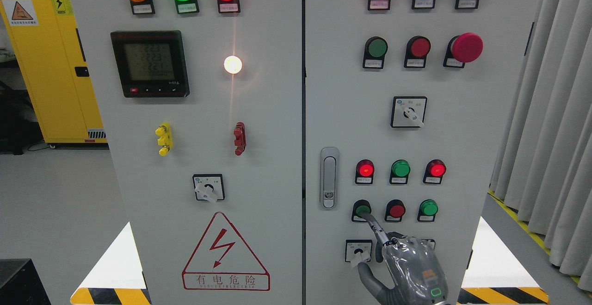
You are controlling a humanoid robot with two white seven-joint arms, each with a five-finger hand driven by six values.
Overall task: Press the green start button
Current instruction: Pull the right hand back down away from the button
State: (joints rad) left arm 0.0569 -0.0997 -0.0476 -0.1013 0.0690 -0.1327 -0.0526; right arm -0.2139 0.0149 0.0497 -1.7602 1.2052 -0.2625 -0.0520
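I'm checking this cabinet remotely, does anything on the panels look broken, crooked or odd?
Nothing looks damaged or askew. The bright white spot on the left door is a lit indicator lamp. The right hand has its index finger on the lower green button.

Right of the door handle point(329, 177) — six small round buttons: three red point(365, 169), three green point(400, 169). Beyond these, four rotary switches point(409, 112) — and one mushroom button point(466, 47).

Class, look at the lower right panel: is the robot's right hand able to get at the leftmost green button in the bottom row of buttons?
Probably yes. The right hand has one finger stretched to the green button, its tip apparently at the button, and nothing blocks the way.
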